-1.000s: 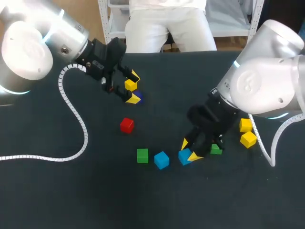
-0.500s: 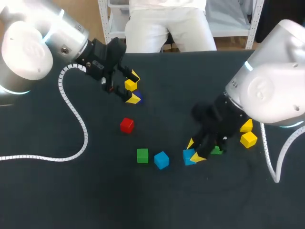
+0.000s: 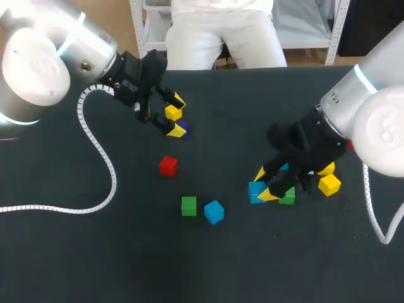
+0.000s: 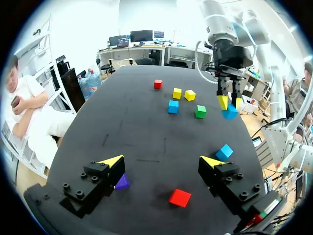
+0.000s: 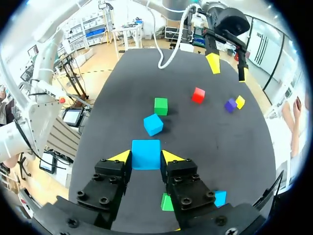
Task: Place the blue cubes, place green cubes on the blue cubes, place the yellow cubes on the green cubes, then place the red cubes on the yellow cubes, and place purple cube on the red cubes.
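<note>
Pincers: right pincer (image 5: 145, 158) clamps blue cube (image 5: 145, 151); left pincer (image 4: 161, 161) wide near table (image 4: 146, 125) edge.

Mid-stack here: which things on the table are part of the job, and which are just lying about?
Job: blue cube held in the right gripper; loose blue cubes; green cubes; yellow cubes; red cube; purple cube.
Lying about: only the left arm's white cable.

blue cube (image 5: 145, 154) gripped level between right gripper (image 5: 145, 157) fingers | second blue cube (image 3: 214, 211) just beside green cube (image 3: 188, 206) | red cube (image 3: 168, 165) alone | purple cube (image 3: 182, 128) just beside yellow cube (image 3: 172, 112) | another yellow cube (image 3: 329, 184) at right
</note>
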Robot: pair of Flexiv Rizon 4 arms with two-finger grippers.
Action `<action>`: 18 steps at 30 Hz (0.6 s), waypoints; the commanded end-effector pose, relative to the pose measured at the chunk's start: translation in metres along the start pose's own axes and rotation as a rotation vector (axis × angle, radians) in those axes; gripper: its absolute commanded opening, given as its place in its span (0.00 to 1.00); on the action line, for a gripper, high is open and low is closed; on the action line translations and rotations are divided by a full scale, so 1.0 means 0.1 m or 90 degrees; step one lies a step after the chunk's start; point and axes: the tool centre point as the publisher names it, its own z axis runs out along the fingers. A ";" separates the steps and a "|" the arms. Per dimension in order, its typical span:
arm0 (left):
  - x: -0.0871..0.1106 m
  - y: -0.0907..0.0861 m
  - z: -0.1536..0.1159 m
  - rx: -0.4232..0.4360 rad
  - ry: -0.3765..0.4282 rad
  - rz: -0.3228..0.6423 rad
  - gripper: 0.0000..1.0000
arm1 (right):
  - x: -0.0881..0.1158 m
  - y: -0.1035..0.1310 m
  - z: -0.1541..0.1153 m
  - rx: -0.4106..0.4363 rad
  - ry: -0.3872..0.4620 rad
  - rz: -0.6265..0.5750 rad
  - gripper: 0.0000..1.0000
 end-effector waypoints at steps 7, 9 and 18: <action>0.00 0.00 0.00 0.000 0.000 0.000 1.00 | -0.01 0.07 -0.04 0.024 0.005 0.001 0.00; 0.00 0.00 0.00 0.000 0.000 0.000 1.00 | -0.01 0.07 -0.04 0.024 0.005 0.001 0.00; 0.00 0.00 0.00 0.000 0.000 0.000 1.00 | -0.02 0.04 -0.02 0.020 0.001 -0.004 0.00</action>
